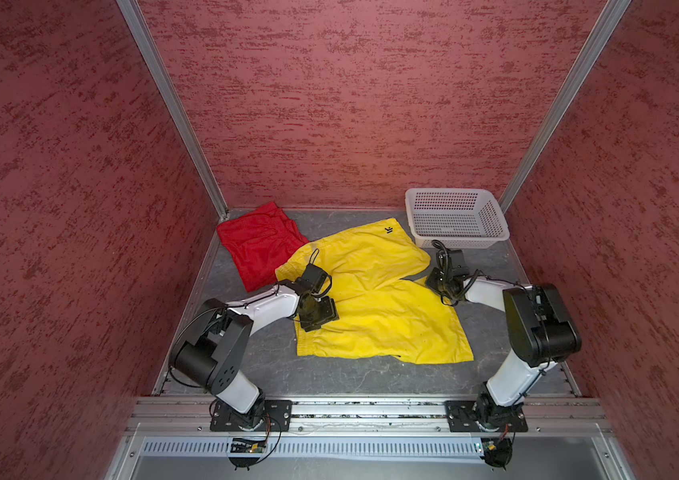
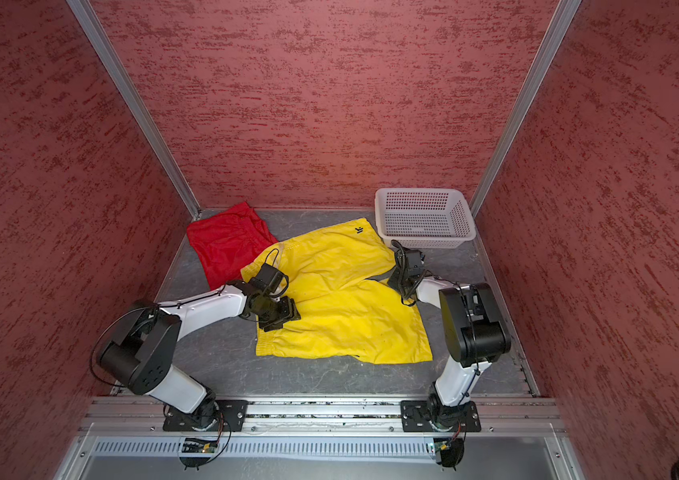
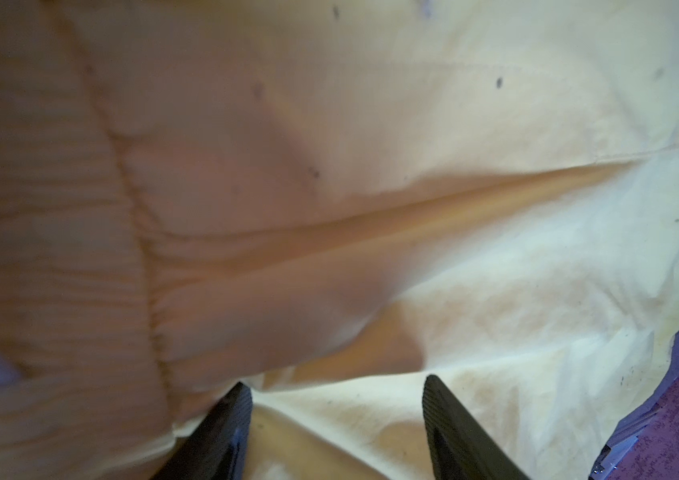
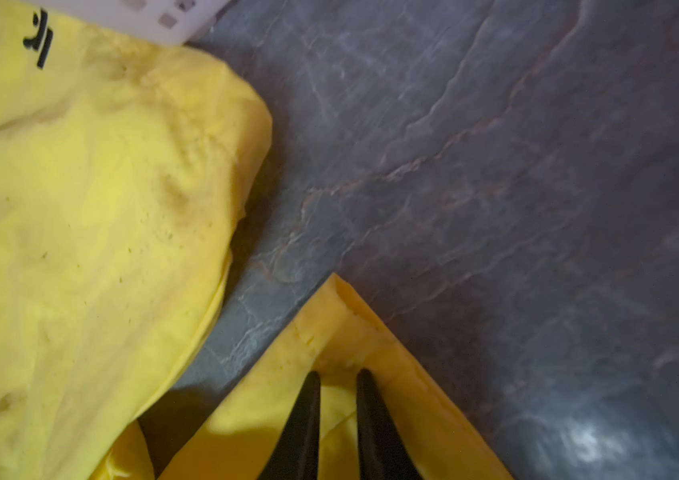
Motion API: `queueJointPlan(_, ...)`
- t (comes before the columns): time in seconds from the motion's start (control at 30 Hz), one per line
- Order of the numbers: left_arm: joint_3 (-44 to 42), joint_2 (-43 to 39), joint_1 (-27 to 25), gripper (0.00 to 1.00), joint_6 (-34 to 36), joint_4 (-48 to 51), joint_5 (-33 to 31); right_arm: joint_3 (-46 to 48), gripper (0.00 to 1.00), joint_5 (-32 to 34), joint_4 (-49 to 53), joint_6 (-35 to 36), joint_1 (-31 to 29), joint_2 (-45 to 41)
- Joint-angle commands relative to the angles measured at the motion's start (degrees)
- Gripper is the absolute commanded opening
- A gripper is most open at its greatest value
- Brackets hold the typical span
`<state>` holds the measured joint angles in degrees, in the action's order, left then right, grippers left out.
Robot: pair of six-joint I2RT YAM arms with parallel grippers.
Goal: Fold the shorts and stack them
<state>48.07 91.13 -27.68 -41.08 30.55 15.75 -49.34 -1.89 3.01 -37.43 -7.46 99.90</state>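
Landmark: the white perforated basket, at the far right of the tabletop.

- The yellow shorts lie spread open just left of the basket and nearer the arm bases. The leg with the black logo ends just beside the basket's near-left corner.
- The red shorts lie folded well to the left of the basket – their near edge meets the waistband end of the yellow shorts.
- The left gripper hangs over the gathered waistband, on the side of the yellow shorts away from the basket. Its fingers stand wide apart with nothing between them.
- The right gripper sits at a hem corner of the yellow shorts, in front of the basket. Its fingers stand close together astride a puckered ridge of fabric – whether they clamp it cannot be told.
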Motion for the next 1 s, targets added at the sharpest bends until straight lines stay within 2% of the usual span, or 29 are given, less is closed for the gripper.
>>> queueJointPlan(0.0,-4.56,4.93,1.1,0.67,1.69,3.38,-3.71,-0.45,0.21,1.74,0.72,-2.8,2.75,1.6)
queueJointPlan(0.17,-5.42,4.83,2.14,0.68,2.91,4.65,-5.85,-0.53,0.23,-0.94,-0.97,-3.69,4.93,2.28)
queueJointPlan(0.3,-2.09,2.75,2.39,0.71,3.98,7.62,-6.75,1.34,0.24,-6.54,-4.57,-3.63,4.5,-2.48)
queueJointPlan(0.37,2.29,-0.48,1.22,0.82,4.5,10.68,-7.4,1.38,0.25,-5.48,-0.19,-1.54,3.01,-7.84)
queueJointPlan(0.47,8.11,-7.85,-1.31,0.92,3.99,17.0,-11.71,1.61,0.31,-1.08,10.27,2.14,-0.26,-17.17)
queueJointPlan(0.6,10.39,-18.48,-2.42,0.93,2.13,22.86,-15.78,3.38,0.4,6.41,23.85,3.81,-5.46,-29.11)
queueJointPlan(0.67,8.77,-23.25,-2.52,0.91,0.52,25.62,-16.77,4.59,0.44,8.52,30.14,2.44,-8.36,-33.75)
queueJointPlan(0.83,-1.27,-31.44,-2.9,0.64,-5.01,28.54,-15.18,7.49,0.44,12.77,42.04,-4.39,-17.54,-39.8)
queueJointPlan(0.9,-5.77,-33.82,-2.81,0.63,-7.34,28.78,-14.44,8.17,0.43,13.65,46.33,-7.14,-20.46,-40.5)
queueJointPlan(0.93,-7.87,-35.1,-2.81,0.67,-8.65,28.85,-14.11,8.52,0.43,14.41,48.26,-8.33,-22.19,-40.73)
queueJointPlan(0.97,-9.9,-36.29,-2.81,0.77,-9.71,28.47,-13.57,8.84,0.43,15.11,50.18,-9.43,-23.65,-40.83)
